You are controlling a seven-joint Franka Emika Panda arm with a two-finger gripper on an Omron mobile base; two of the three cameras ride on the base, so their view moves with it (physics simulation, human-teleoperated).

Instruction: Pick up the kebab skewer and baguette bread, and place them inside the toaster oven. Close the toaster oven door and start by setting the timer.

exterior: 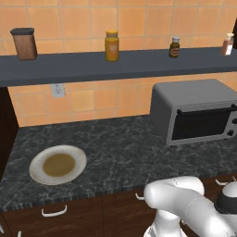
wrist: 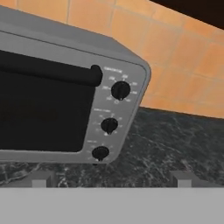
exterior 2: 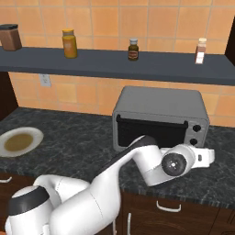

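Observation:
The grey toaster oven (exterior: 190, 95) (exterior 2: 158, 108) stands on the dark counter by the tiled wall. The toaster oven door (wrist: 39, 113) (exterior 2: 151, 131) is shut, with its black bar handle (wrist: 48, 70) along the top edge. Three black knobs sit one above another on the right-hand panel, the top one (wrist: 120, 90) the largest. My gripper (wrist: 111, 179) (exterior 2: 210, 156) hangs low in front of the oven's right end, facing the knob panel, open with nothing between its fingertips (wrist: 41, 179). The kebab skewer and baguette bread are out of view.
A white plate (exterior: 37, 173) (exterior 2: 36, 136) with a brownish centre lies at the counter's left. A shelf (exterior: 115, 65) above carries a brown canister (exterior: 24, 44), a yellow jar (exterior: 111, 45) and small bottles. Drawer fronts run below the counter edge.

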